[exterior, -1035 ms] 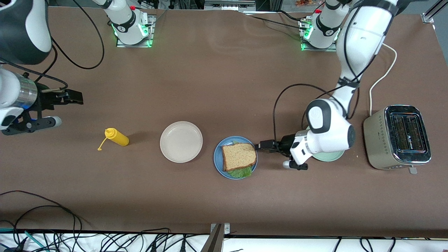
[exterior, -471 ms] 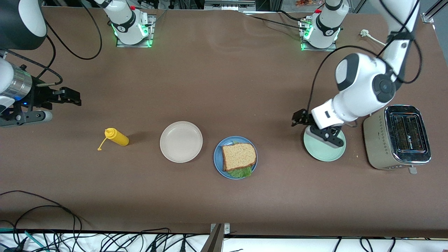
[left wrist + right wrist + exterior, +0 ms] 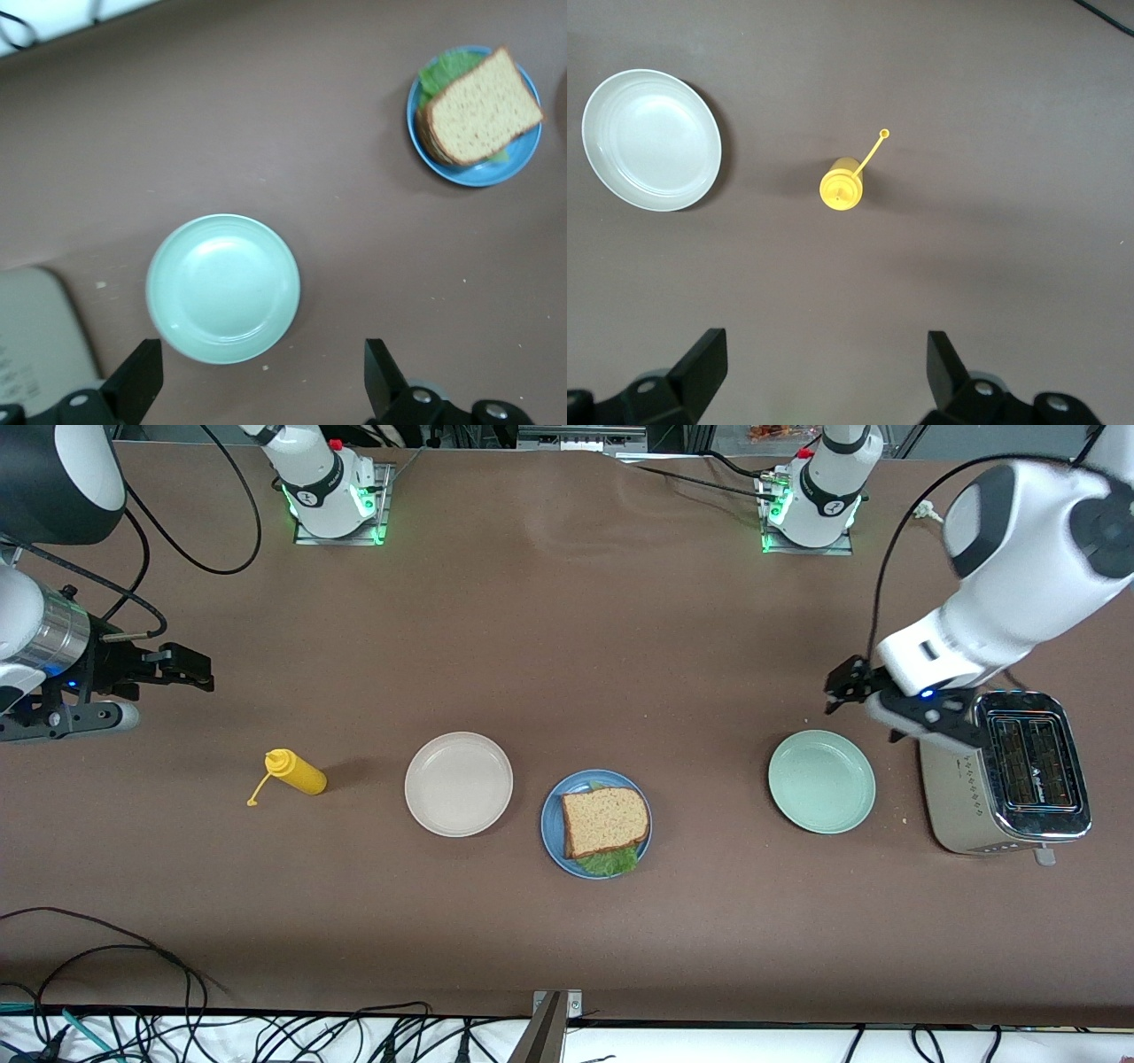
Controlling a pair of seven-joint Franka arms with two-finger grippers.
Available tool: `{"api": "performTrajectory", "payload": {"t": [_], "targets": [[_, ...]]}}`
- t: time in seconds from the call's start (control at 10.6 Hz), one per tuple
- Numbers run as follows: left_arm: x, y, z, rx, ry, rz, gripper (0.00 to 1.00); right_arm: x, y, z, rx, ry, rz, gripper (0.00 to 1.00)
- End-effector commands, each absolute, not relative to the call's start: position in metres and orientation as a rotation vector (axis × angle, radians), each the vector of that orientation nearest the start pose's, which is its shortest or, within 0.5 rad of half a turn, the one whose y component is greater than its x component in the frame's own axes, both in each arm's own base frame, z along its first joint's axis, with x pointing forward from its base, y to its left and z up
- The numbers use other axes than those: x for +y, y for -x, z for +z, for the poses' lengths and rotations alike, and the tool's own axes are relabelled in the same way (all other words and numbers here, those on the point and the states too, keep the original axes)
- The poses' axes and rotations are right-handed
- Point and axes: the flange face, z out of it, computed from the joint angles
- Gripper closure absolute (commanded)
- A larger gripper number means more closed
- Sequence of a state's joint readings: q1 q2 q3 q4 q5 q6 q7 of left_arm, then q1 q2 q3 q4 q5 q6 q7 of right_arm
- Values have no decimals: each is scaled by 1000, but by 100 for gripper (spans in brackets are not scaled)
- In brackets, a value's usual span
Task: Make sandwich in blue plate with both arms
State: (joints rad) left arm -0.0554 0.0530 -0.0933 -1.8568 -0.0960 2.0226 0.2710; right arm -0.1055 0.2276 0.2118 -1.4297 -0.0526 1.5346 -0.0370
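On brown table (image 3: 567, 646), sandwich (image 3: 605, 821) fills blue plate (image 3: 551, 834)

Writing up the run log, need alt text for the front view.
A finished sandwich sits on the blue plate mid-table, between a white plate and a green plate. The left claw, open and empty, hangs between the green plate and a toaster; the right claw, open, waits above a yellow bottle.
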Motion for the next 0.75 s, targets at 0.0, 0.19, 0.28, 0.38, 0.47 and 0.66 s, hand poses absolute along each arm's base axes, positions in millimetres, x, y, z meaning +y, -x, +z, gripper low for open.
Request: {"api": "performTrajectory", "payload": {"t": [0.0,0.19,0.28,0.38,0.47,0.66], "targets": [[-38,-552,557,509,3137,-229,0,43,-606,561,-189,3131,163,0],[-16,-534,594,446,3166,-69,0,32,-607,560,-156,3133,167,0],[-10,-525,611,448,3124,28,0,31,-607,561,-153,3137,160,0],[-15,-519,629,470,3059,77,0,31,-610,562,-151,3140,126,0],[-16,-516,636,448,3057,108,0,23,-612,563,-130,3145,110,0],[-19,-512,644,354,3069,145,0,0,-608,577,-71,3162,63,0]]}}
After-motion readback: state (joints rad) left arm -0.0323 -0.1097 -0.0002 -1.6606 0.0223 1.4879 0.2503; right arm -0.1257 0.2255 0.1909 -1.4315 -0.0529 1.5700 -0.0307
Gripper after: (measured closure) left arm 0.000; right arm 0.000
